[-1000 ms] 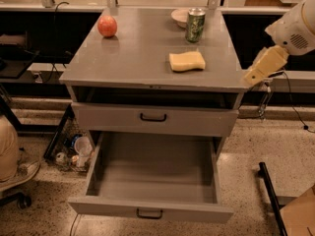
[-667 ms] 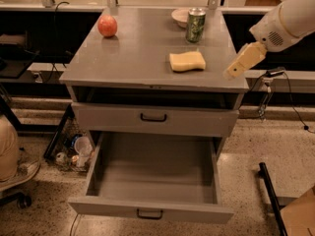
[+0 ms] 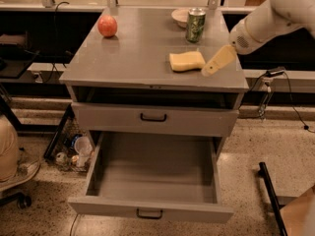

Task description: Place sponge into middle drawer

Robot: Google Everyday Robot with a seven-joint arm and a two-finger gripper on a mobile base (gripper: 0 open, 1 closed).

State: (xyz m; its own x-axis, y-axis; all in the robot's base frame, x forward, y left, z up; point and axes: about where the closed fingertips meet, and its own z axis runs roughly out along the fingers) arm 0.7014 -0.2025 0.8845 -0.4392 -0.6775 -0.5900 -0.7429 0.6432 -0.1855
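Just beside the sponge: gripper over the cabinet's right front

We saw the gripper (image 3: 207,71) hanging above the right front part of the cabinet top (image 3: 138,53), its tan tip slanting down and to the left. It was just beside the right end of the sponge (image 3: 187,61). We could not tell whether they touched, but the gripper was spread. The sponge lay flat on the top, in front of the green can (image 3: 195,25). A small bowl (image 3: 180,16) stood behind the can, and an apple (image 3: 107,26) sat at the back left. Below, the upper drawer (image 3: 152,118) was closed, and the middle drawer (image 3: 155,176) stood pulled far out, its grey floor in full view
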